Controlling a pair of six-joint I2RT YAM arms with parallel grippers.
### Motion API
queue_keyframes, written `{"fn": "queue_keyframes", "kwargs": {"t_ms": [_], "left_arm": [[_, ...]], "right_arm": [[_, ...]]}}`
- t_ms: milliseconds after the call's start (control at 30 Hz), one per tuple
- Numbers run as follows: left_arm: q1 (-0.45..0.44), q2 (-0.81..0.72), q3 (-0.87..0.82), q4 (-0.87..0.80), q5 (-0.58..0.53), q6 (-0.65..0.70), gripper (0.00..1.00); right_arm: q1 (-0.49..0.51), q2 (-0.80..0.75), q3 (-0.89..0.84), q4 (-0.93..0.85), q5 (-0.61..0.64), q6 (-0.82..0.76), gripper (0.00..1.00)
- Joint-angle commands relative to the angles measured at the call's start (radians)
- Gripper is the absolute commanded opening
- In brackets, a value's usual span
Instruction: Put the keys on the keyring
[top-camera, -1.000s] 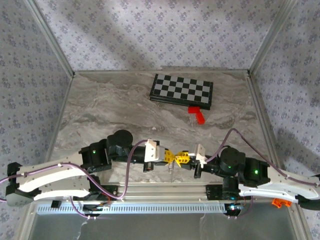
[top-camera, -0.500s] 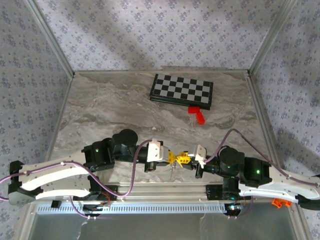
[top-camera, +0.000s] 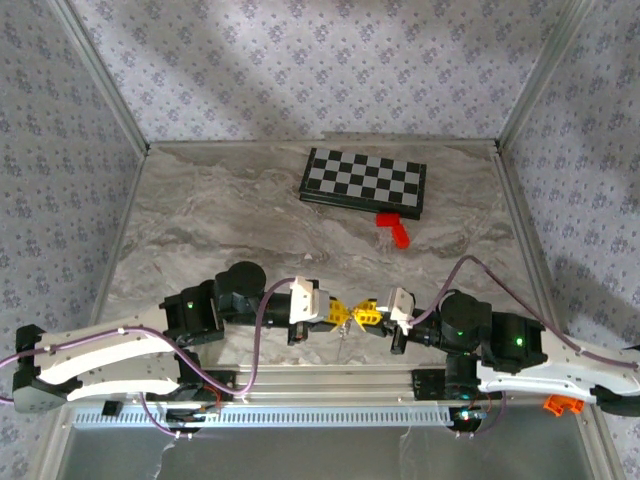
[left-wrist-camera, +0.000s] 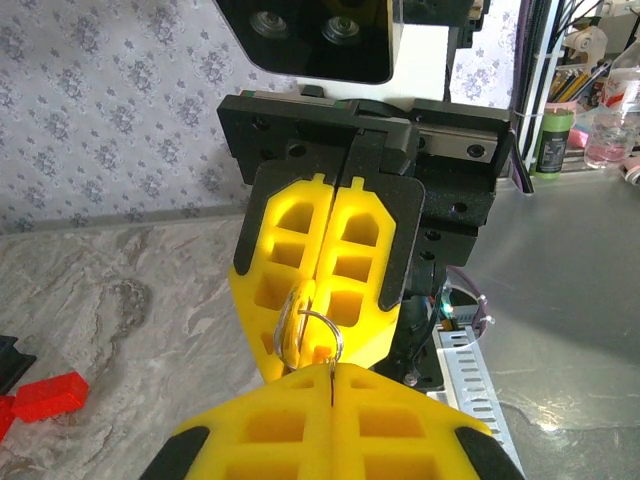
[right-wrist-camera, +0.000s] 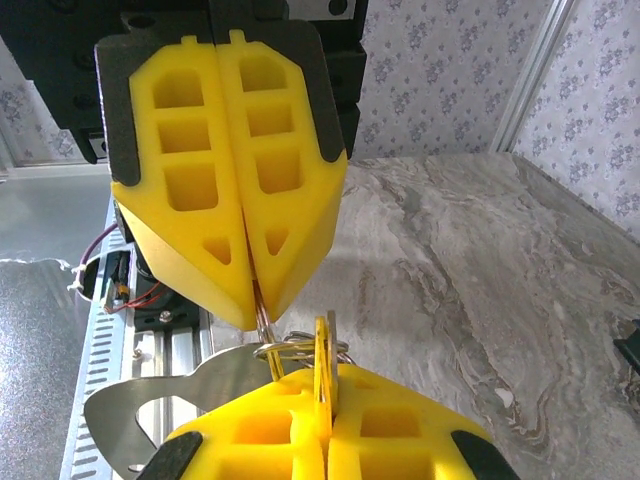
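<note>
Your left gripper (top-camera: 343, 313) is pressed together on the thin rim of the keyring (left-wrist-camera: 322, 330), whose loop stands just off its tips. Touching that loop is the key (right-wrist-camera: 322, 352), its yellow head on edge and pointing toward the left pads (the blade is hidden, so I cannot tell its long axis). The key is pinched in your right gripper (top-camera: 368, 316). Since half a second ago the left gripper has backed slightly leftward, and both grips are unchanged

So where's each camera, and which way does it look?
Top external: above and behind, looking down on the table; both arms show.
Left wrist: on the left arm, facing the right claw; own left claw below.
Right wrist: on the right arm, facing the left claw; own right claw below.
Both wrists share the keyring.
</note>
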Motion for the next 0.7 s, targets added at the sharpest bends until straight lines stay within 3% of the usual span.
{"fn": "queue_keyframes", "kwargs": {"t_ms": [0, 633, 667], "left_arm": [[0.005, -0.008, 0.002, 0.045, 0.022, -0.011, 0.0], [0.071, -0.014, -0.088, 0.02, 0.028, -0.044, 0.0], [0.072, -0.014, -0.096, 0.03, 0.025, -0.051, 0.04]], "right_arm": [[0.013, 0.006, 0.038, 0.0, 0.025, -0.021, 0.0], [0.024, 0.102, 0.131, -0.121, 0.128, -0.009, 0.0], [0.023, 0.116, 0.139, -0.139, 0.128, -0.002, 0.0]]}}
